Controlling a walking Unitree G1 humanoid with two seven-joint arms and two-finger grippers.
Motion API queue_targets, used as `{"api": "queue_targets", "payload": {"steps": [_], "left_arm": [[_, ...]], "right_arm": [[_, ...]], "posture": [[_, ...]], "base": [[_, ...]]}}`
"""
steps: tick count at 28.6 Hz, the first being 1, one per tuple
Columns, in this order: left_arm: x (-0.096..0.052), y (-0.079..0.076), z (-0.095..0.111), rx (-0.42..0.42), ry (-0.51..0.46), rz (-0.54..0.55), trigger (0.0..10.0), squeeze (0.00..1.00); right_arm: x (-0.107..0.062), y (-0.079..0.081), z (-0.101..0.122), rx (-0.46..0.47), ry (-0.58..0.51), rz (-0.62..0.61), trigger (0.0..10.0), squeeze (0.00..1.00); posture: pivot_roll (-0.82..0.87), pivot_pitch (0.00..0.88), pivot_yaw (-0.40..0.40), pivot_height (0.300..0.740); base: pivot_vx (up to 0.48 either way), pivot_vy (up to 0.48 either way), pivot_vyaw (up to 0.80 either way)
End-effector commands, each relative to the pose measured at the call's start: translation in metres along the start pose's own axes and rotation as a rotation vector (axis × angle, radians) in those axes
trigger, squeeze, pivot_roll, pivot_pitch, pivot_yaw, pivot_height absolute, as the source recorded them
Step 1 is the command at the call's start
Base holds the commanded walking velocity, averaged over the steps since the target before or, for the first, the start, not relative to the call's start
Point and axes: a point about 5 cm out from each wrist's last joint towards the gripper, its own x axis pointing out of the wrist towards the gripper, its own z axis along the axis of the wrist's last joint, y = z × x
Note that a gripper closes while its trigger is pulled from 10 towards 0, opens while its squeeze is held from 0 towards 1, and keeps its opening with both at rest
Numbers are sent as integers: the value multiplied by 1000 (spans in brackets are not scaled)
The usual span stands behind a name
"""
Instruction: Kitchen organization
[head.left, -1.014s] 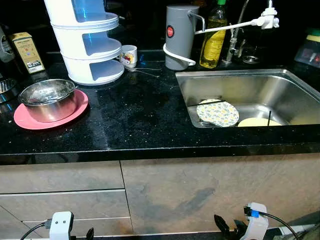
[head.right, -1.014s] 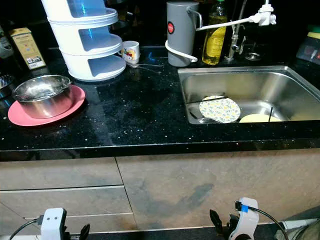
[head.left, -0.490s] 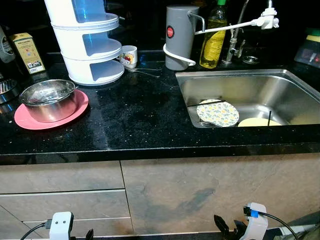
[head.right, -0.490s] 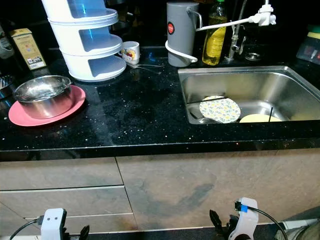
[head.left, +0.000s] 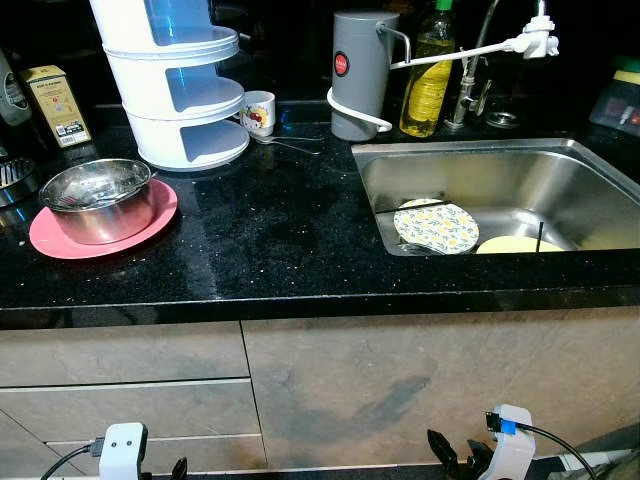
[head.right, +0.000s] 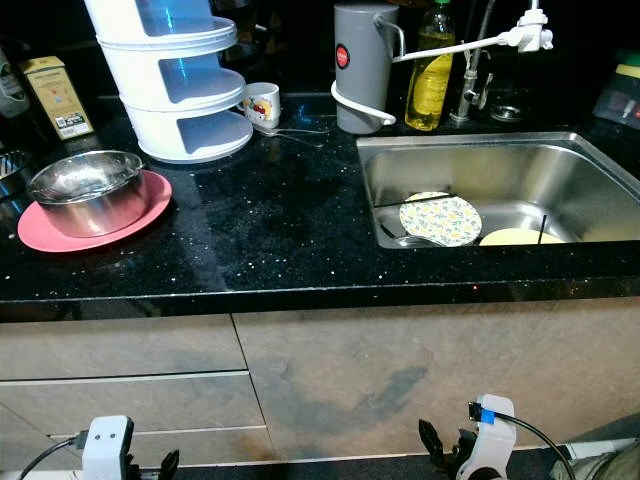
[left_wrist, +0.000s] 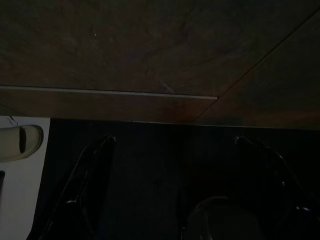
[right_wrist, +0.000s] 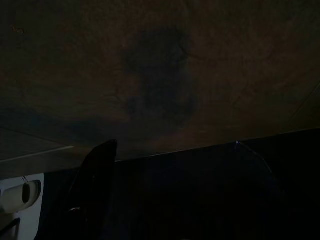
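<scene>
A steel bowl (head.left: 97, 196) sits on a pink plate (head.left: 55, 242) at the left of the black countertop (head.left: 280, 240). In the steel sink (head.left: 590, 175) lie a floral plate (head.left: 436, 226) and a yellow plate (head.left: 510, 244). Both arms hang idle low before the cabinet fronts. My left gripper (left_wrist: 175, 140) is open with nothing between its fingers, and so is my right gripper (right_wrist: 175, 143). Both wrist views are dark and look at the brown cabinet front and dark floor.
A white tiered rack (head.left: 178, 90) stands at the back left, with a small mug (head.left: 258, 112) and a spoon beside it. A grey jug (head.left: 358, 72), a yellow oil bottle (head.left: 428, 80) and the tap (head.left: 470, 70) line the back. A small box (head.left: 55, 103) stands far left.
</scene>
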Motion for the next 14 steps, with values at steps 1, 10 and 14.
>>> {"api": "queue_targets", "payload": {"steps": [1,10,14], "left_arm": [[0,2,-1,9,12,3,10000,0],[-1,1,-1,9,8,-1,10000,0],[0,1,-1,9,8,-1,10000,0]], "right_arm": [[1,0,0,-4,11,1,10000,0],[0,-3,-2,-7,41,-34,10000,0],[1,-2,-1,-6,38,-13,10000,0]], "posture": [[69,0,-14,740],[66,0,-13,740],[65,0,-14,740]], "base": [[0,0,0],[0,0,0],[0,0,0]]}}
